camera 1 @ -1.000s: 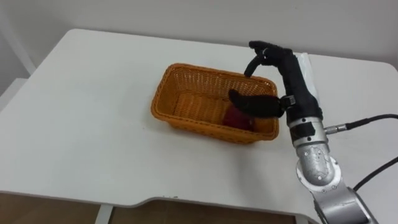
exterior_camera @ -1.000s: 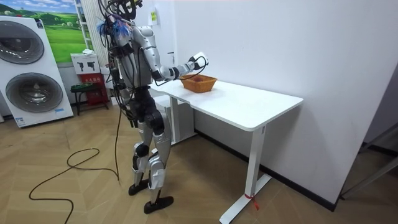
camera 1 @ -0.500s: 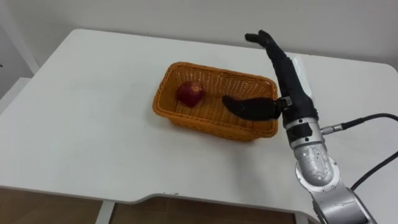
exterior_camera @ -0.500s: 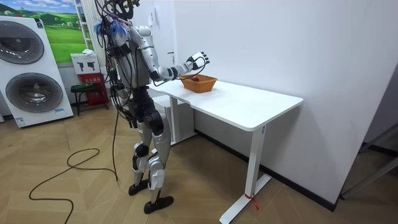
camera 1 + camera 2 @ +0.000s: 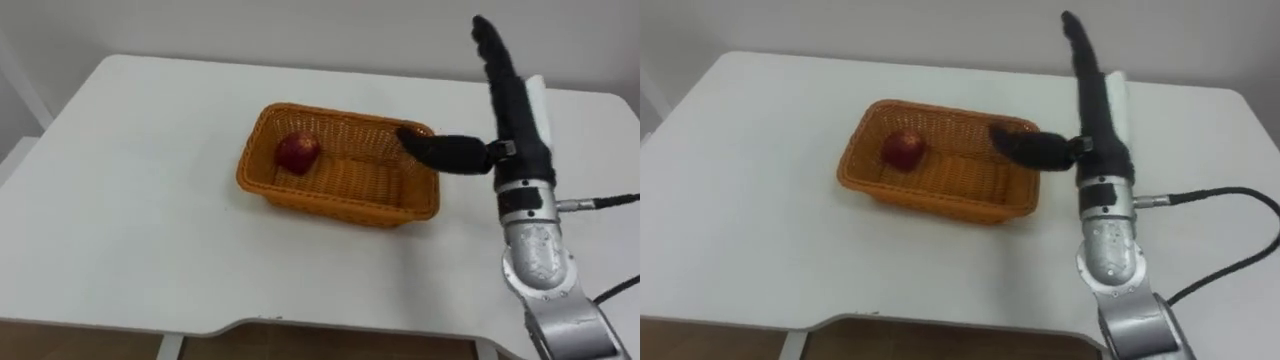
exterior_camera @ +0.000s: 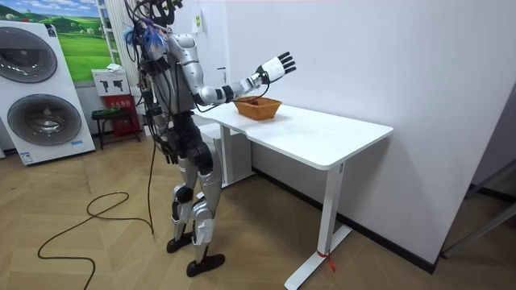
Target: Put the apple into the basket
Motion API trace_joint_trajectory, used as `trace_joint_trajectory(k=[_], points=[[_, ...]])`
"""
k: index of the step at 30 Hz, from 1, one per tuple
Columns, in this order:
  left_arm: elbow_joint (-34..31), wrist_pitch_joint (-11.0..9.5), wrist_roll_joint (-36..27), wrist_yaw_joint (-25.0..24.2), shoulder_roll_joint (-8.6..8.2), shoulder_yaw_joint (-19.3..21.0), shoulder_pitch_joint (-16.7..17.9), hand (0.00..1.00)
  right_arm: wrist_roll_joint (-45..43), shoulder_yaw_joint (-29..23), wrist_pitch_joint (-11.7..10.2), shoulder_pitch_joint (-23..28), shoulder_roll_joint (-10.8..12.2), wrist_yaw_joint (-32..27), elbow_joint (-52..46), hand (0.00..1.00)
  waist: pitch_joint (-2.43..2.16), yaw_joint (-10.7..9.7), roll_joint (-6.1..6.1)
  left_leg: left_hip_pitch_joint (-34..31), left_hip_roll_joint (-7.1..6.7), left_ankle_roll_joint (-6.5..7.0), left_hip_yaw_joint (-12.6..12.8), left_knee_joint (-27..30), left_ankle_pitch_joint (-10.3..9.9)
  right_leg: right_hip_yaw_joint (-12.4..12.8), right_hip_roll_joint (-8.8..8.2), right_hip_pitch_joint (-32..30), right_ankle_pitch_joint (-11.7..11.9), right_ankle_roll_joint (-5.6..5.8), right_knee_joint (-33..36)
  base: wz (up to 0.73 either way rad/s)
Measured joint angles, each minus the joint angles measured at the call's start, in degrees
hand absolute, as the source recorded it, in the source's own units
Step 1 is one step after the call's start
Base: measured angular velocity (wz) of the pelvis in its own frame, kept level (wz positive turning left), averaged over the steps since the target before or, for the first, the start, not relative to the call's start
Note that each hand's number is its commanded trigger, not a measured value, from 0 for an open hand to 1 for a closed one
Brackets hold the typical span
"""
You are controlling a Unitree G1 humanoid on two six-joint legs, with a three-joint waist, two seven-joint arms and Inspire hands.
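Woven basket (image 5: 340, 198), perhaps wicker; round apple (image 5: 297, 152)

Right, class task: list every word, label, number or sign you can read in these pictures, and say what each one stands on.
No text here can be read.
Basket, apple, table, right hand: no print on any of them.
White sign beside the washing machines, in the room view: red marks, too small to read.

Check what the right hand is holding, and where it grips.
Nothing: the right hand is open, raised beside the basket; the apple lies loose inside it.
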Motion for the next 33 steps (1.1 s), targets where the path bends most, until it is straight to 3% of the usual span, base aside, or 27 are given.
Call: trace_joint_trajectory(k=[2,8,11,16,24,27,29,33], points=[[-0.04,-0.02,-0.03,0.37,0.13,1.74,1.3,0.0,1.63,-6.21,-1.13,0.99,-0.27,-5.3,0.28,0.0,-0.15,-0.81,-0.19,0.08,0.01,0.0,0.49,0.0,0.0,0.05,-0.01,0.08,-0.01,0.01,-0.04,-0.07],[-1.46,-0.03,-0.16,1.51,0.01,4.6,3.99,0.0,8.29,-17.64,-2.05,7.45,-0.52,-15.62,7.38,0.0,0.12,-3.97,-0.86,-0.01,0.19,-0.01,1.34,0.04,-0.02,0.97,0.15,-0.57,-0.02,0.04,0.19,-0.06],[-1.53,0.18,-0.61,2.47,-0.06,6.44,4.38,0.0,13.92,-21.85,-1.45,8.89,-0.55,-20.79,13.75,0.0,0.27,-5.33,-1.01,-0.09,0.26,-0.02,1.97,-0.52,-0.04,1.7,0.19,-1.42,-0.05,0.01,0.99,-0.13],[-2.96,0.51,-0.63,3.64,0.03,7.55,4.79,0.0,21.53,-25.47,-0.89,10.51,-0.98,-26.65,24.33,0.0,0.06,-7.82,-0.52,-0.3,0.29,-0.01,2.48,-0.56,-0.03,2.34,0.32,-1.92,-0.05,0.0,1.01,-0.07],[-4.53,0.82,-0.6,3.58,-0.47,7.65,4.77,0.0,30.26,-21.87,1.8,12.69,0.22,-23.74,50.08,0.0,0.0,-7.87,-0.59,-0.12,0.27,-0.01,3.11,-0.73,-0.02,3.25,0.43,-2.06,-0.1,0.06,0.83,-0.04],[-4.39,1.51,-0.42,3.57,-1.32,7.72,4.14,0.0,31.37,-19.32,3.51,12.86,2.13,-19.6,59.3,0.0,0.03,-6.83,-0.43,0.15,0.25,-0.01,3.08,-0.75,-0.02,3.24,0.38,-1.87,-0.11,0.07,0.83,0.0],[-4.39,1.88,-0.5,3.43,-1.8,7.59,3.83,0.0,31.42,-16.2,5.87,12.81,2.98,-14.81,65.51,0.0,0.09,-6.21,-0.22,0.1,0.22,-0.01,3.03,-0.69,-0.02,3.26,0.29,-1.81,-0.14,0.11,0.83,0.0],[-4.41,3.22,0.05,2.14,-1.89,8.48,3.61,0.0,30.9,-13.87,8.76,12.47,3.74,-6.53,70.03,0.0,0.2,-5.48,-0.07,0.21,0.2,0.0,2.84,-0.75,-0.06,2.97,0.24,-2.19,-0.4,0.11,0.79,0.01]])
